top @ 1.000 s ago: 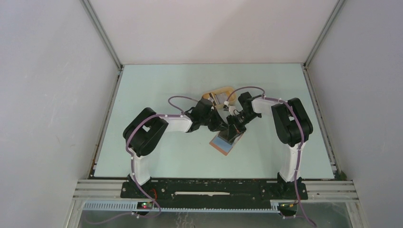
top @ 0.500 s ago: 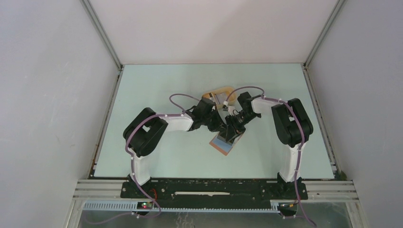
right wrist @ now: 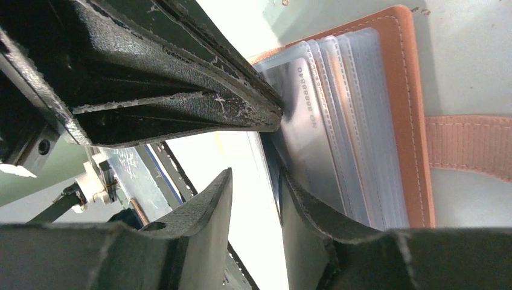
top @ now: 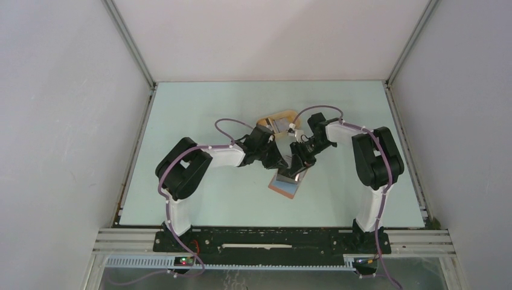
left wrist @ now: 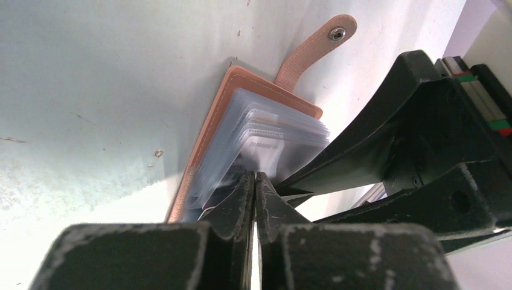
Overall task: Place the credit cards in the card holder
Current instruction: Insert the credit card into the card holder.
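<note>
Left claw pressed together, tips touching card holder; right claw partly spread.

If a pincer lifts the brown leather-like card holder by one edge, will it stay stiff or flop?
Probably floppy: the open reddish-brown leather-like card holder has loosely fanned clear plastic sleeves that would likely sag apart. Its unfastened snap tab may dangle. Thin and flat, it should slide, not roll, if pushed.
</note>
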Tool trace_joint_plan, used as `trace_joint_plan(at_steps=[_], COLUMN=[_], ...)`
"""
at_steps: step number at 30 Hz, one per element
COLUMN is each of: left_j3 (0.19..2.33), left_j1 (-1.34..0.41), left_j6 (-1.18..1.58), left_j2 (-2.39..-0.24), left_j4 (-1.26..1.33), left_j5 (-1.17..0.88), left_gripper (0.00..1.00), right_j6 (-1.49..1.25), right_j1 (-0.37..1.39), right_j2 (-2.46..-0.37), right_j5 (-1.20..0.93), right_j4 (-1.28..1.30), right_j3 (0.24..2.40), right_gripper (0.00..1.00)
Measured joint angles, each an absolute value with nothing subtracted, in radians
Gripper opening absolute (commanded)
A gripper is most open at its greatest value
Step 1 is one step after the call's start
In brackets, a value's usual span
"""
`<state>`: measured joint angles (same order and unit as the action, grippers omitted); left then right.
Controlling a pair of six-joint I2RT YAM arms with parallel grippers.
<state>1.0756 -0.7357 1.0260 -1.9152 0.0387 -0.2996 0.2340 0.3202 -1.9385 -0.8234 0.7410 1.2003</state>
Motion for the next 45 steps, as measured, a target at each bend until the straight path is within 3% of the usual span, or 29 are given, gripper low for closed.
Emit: trace_joint_plan(at_steps=[9,27,39,45], left_j3=[1.076,1.076,1.076,1.076], left_j1=[-0.738,-0.752,-0.753,-0.751], left_j6=[1.005,0.986,0.986,0.987], left_j2=[-1.915,-1.915,-1.915,-1.915], left_j4=[0.035,0.005,0.020,0.022], left_j5=[-0.308,-0.348,-0.346,-0.344], left_gripper=[0.07,0.07,0.10,0.11], right_j6=[0.236,0.264,0.271,0.273], right_j1=[0.276,0.316,0.351,0.356], right_j2=[-1.929,-1.892,-1.903,-1.904], right_j5=[-0.839,-0.725,-0.689,-0.694], right_j4=[0.741,0.714,0.731,0.741], right_j3=[1.200,1.200,1.200,1.200], right_gripper=[0.42,0.17,0.16,0.24])
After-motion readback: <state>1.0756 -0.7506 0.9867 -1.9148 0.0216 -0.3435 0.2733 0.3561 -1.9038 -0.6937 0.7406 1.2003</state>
